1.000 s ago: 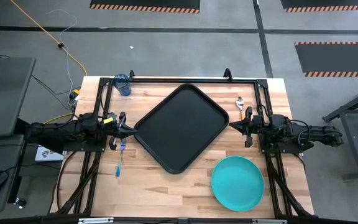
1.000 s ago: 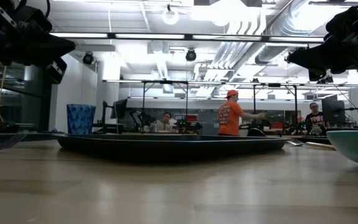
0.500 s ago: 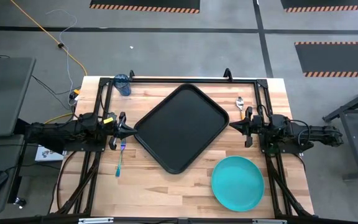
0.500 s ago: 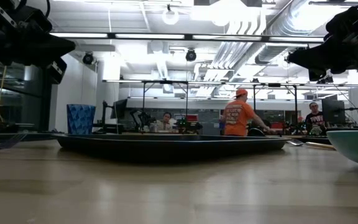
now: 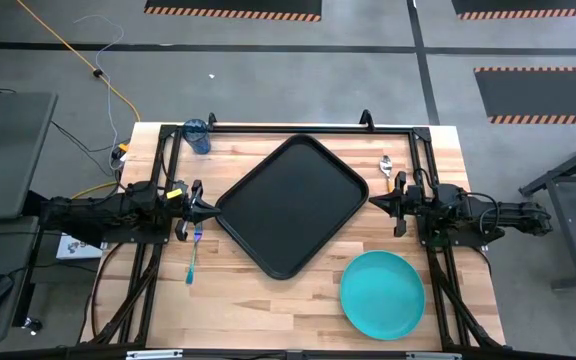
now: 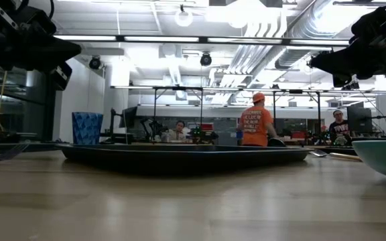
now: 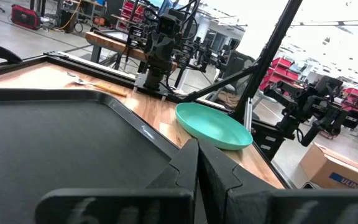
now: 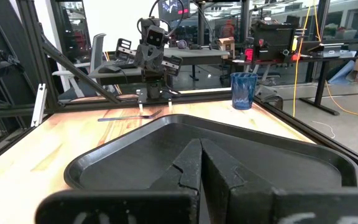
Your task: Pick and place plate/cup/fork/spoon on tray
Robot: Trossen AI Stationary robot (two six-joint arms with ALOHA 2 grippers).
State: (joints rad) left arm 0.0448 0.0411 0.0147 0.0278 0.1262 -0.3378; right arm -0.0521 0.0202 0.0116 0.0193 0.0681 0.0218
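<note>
Tray (image 5: pixel 290 205): black, set cornerwise mid-table, holding nothing.
Plate (image 5: pixel 382 293), cup (image 5: pixel 197 135), fork (image 5: pixel 193 255) and spoon (image 5: pixel 387 166) lie on the wood around it; left gripper (image 5: pixel 208 209) and right gripper (image 5: pixel 375 203) clenched at opposite tray corners.

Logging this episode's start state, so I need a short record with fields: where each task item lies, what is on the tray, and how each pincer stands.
tray: table centre, turned diamond-wise, nothing on it
plate: on the wood at the near right, off the tray
cup: upright at the far left corner
fork: flat on the wood left of the tray
spoon: on the wood right of the tray, far side
left pincer: shut, at the tray's left corner
right pincer: shut, at the tray's right corner
items placed: none
</note>
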